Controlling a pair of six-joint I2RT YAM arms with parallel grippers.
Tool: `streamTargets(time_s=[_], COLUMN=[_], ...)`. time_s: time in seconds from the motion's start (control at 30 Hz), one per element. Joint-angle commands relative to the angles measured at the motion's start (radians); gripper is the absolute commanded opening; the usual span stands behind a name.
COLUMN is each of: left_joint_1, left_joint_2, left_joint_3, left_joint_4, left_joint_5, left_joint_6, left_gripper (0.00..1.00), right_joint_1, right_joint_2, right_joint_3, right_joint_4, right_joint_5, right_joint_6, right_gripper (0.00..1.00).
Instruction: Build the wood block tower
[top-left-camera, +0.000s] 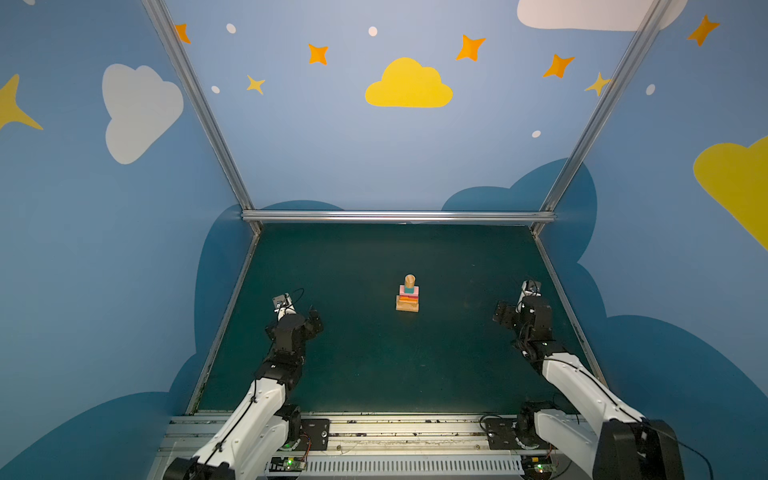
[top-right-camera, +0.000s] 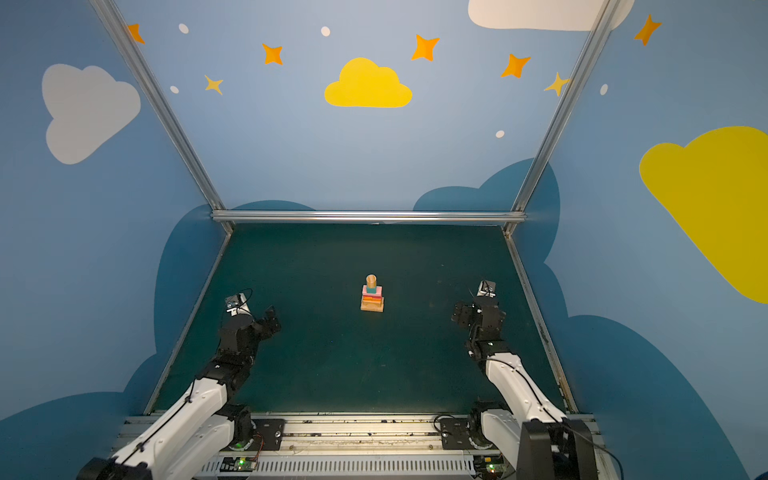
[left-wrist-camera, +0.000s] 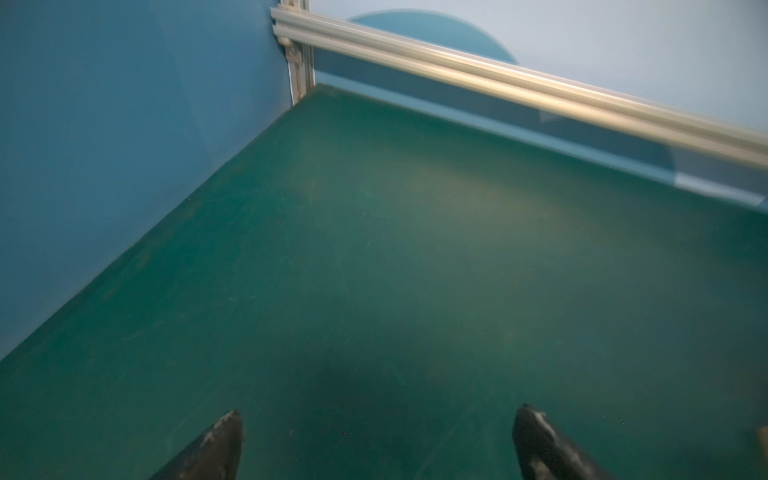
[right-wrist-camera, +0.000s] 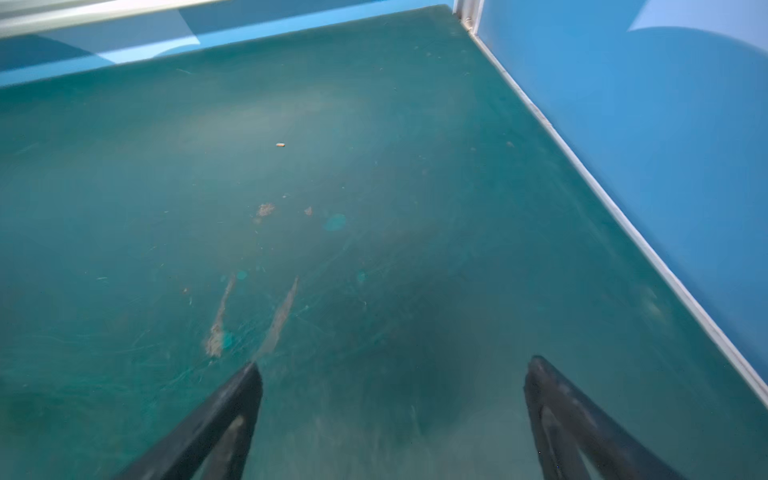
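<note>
The tower (top-left-camera: 407, 296) (top-right-camera: 372, 295) stands upright mid-table in both top views. Its wood blocks are stacked: a wide tan base (top-left-camera: 407, 306), orange and pink layers, a teal cube (top-left-camera: 409, 289) and a tan cylinder (top-left-camera: 409, 280) on top. My left gripper (top-left-camera: 302, 312) (top-right-camera: 259, 313) (left-wrist-camera: 379, 413) hovers well to the tower's left, open and empty. My right gripper (top-left-camera: 515, 308) (top-right-camera: 471, 309) (right-wrist-camera: 395, 362) hovers well to its right, also open and empty. Both wrist views show only bare green mat between the fingers; the tower is out of those views.
The green mat (top-left-camera: 374, 365) is fenced by blue walls with aluminium rails at the back (top-left-camera: 399, 216) and sides. Scuff marks (right-wrist-camera: 249, 316) and a small crumb (right-wrist-camera: 280, 144) lie on the mat ahead of the right gripper. The arm bases sit on the front rail (top-left-camera: 407, 436).
</note>
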Motion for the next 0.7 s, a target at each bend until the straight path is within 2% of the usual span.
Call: streamTargets(time_s=[0.0,0.1,0.17,0.37,0.47,0.57,0.67], left_joint_1=[0.005,0.011,0.020,0.058,0.075,0.113,0.143], left_joint_2=[0.104,0.258,0.332,0.487,0.592,0.597,0.636], left_joint_3=[0.012,0.044,0.094,0.153,0.169,0.204,0.178], left_joint_4=[0.234,0.322,0.320,0.439,0.518,0.445,0.515], left_joint_5=[-0.041,-0.034,-0.051,0.040,0.067,0.135,0.191], left_joint_6=[0.090,0.156,0.147,0.170,0.176,0.154,0.136], left_gripper=[1.00,1.00,1.00,1.00,1.00,1.00,1.00], right_joint_1=[-0.011,-0.027,-0.039,-0.052,-0.053,-0.057,-0.057], right_joint_2=[0.056,0.108,0.144,0.252,0.289,0.374,0.484], right_joint_3=[-0.001,-0.021,-0.033,-0.042,-0.022,-0.011,-0.031], right_joint_4=[0.199,0.299,0.359,0.499,0.534,0.589,0.753], right_joint_5=[-0.042,-0.060,-0.085,-0.134,-0.149,-0.196,-0.267], right_joint_6=[-0.064,-0.073,-0.072,-0.084,-0.128,-0.141,-0.175], right_gripper=[0.96,0.96,0.96,0.96,0.96,0.96,0.96])
